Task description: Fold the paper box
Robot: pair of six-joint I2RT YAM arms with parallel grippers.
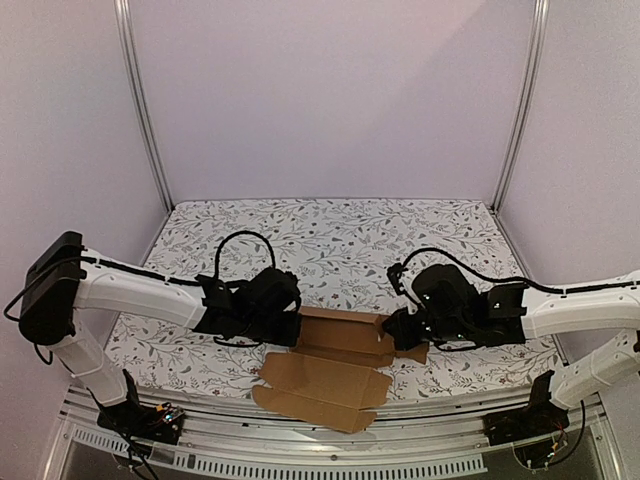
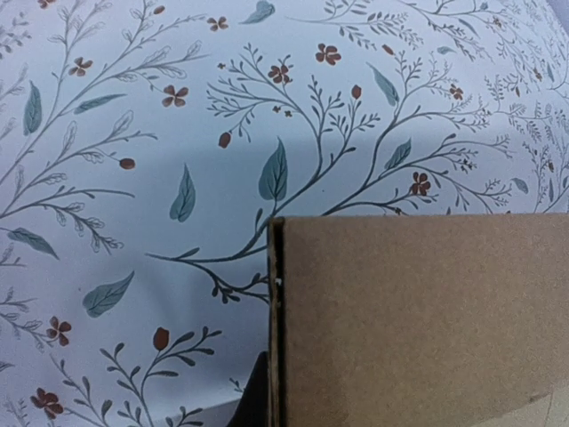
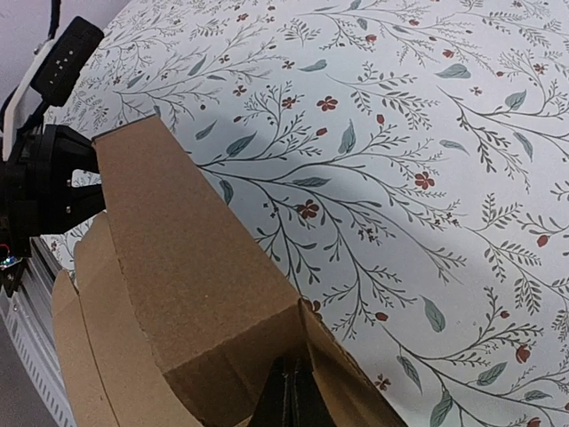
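The paper box (image 1: 340, 335) is plain brown cardboard, partly folded into a low sleeve, with a flat flap (image 1: 320, 392) spread toward the table's near edge. My left gripper (image 1: 293, 328) is at the box's left end. In the left wrist view one dark finger (image 2: 253, 396) presses against the box's (image 2: 418, 320) doubled edge, and the other finger is hidden behind the card. My right gripper (image 1: 398, 332) is at the right end. In the right wrist view its fingertips (image 3: 293, 391) are pressed together against the box's (image 3: 178, 258) end panel, beside a side flap (image 3: 347, 374).
A floral cloth (image 1: 330, 245) covers the table. A metal rail (image 1: 330, 445) runs along the near edge just past the flat flap. Upright frame posts (image 1: 145, 110) stand at the back corners. The left arm's wrist (image 3: 49, 178) shows beyond the box.
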